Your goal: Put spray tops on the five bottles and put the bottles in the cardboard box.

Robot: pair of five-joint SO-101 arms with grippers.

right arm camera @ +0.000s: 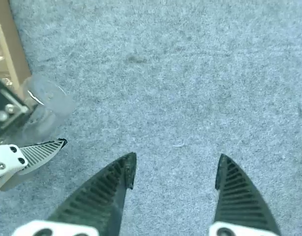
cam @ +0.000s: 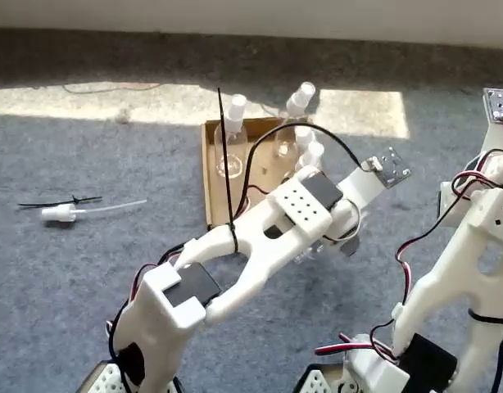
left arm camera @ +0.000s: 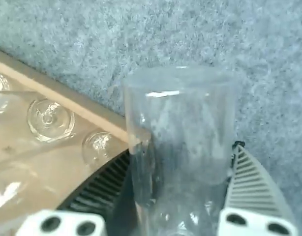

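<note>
My left gripper [left arm camera: 182, 152] is shut on a clear plastic bottle [left arm camera: 180, 128], which lies between its ribbed fingers just outside the wall of the cardboard box [left arm camera: 67, 93]. The bottle's neck end is hidden. In the high view this gripper [cam: 337, 237] sits at the near right corner of the box [cam: 209, 176]. Several bottles with white spray tops [cam: 301, 98] stand in the box. A loose spray top [cam: 63, 213] with its tube lies on the carpet far to the left. My right gripper [right arm camera: 176, 158] hangs open over bare carpet, beside the held bottle [right arm camera: 45, 105].
Grey carpet covers the whole floor. A black zip tie [cam: 59, 201] lies by the loose spray top. The right arm [cam: 473, 246] stands at the right edge. A sunlit patch crosses the carpet behind the box.
</note>
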